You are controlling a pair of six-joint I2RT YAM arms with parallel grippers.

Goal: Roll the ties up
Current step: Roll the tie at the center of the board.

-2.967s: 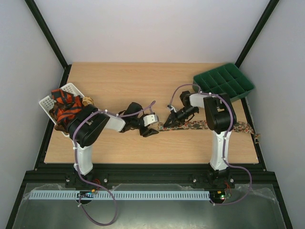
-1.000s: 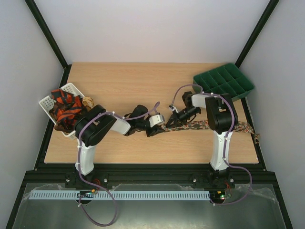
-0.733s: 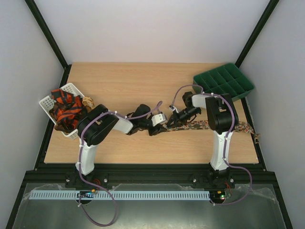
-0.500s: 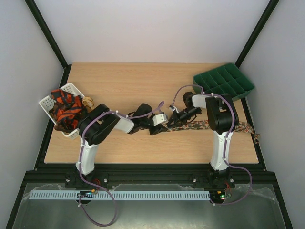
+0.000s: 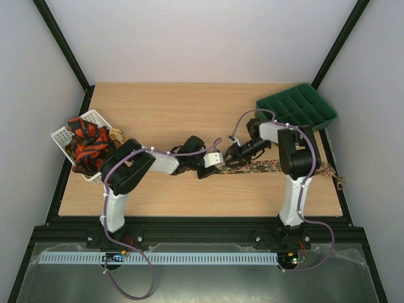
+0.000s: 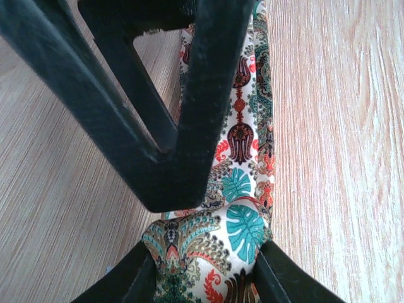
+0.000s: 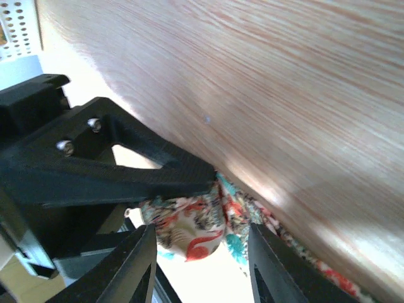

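A long, narrow brown-olive fabric necktie (image 5: 278, 165) with a small multicoloured floral print lies flat across the lower right part of the pale wooden tabletop (image 5: 164, 107). It runs from just right of centre in the overhead view out to the tabletop's right edge. Its left end is bunched up, and both arms meet there.

The left tool (image 5: 219, 162) reaches in from the left. In the left wrist view its two black fingers (image 6: 136, 281) sit at the bottom of the frame, closed in on the folded end of the necktie. The fabric fills the gap between them and touches both.

The right tool (image 5: 235, 154) comes in from the upper right, just beside the left tool. In the right wrist view its fingers (image 7: 142, 265) stand parted at the lower centre of the frame. The bunched end of the necktie sits between and just above them, and it does not look pinched. One finger of the left tool crosses the left half of that frame, touching the fabric.

A white perforated plastic basket (image 5: 60, 134) stands at the tabletop's left edge, heaped with red-orange and black patterned ties (image 5: 88, 142). A dark green plastic compartment tray (image 5: 297, 108) sits at the upper right corner, well apart from the necktie.
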